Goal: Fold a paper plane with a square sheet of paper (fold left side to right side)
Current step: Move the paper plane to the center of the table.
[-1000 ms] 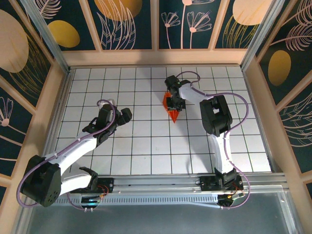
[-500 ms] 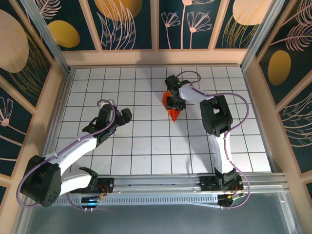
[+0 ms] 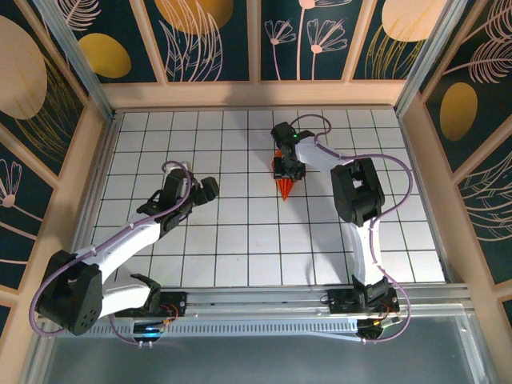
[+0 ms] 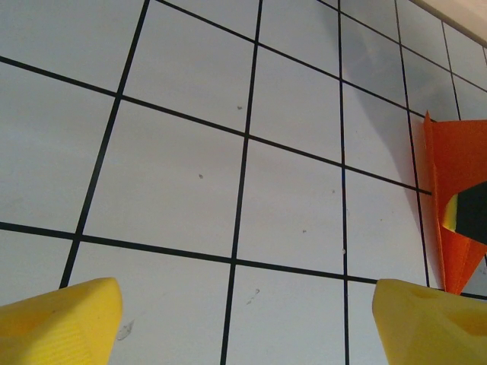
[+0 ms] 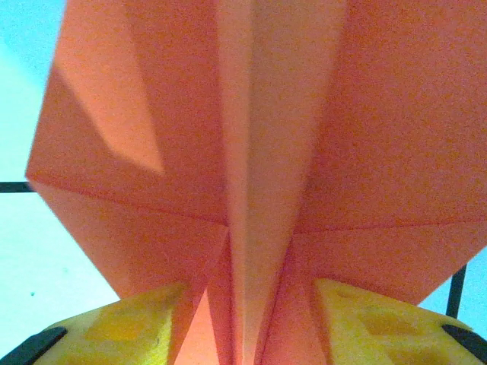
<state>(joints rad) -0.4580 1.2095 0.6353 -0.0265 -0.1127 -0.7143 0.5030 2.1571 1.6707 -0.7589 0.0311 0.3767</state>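
White gridded bench, dark floral panels all round. The narrow orange folded paper plane lies centre-rear, nose pointing to the near edge. The right tool sits over it, yellow fingers straddling the centre ridge; clamped or loose, can't tell. The left tool hovers well apart, jaws wide.

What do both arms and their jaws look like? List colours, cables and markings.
Left arm and right arm alike: white links, bulky black joint housings, a lilac cable looping along each. The jaws end in bright yellow pads. No markings legible.
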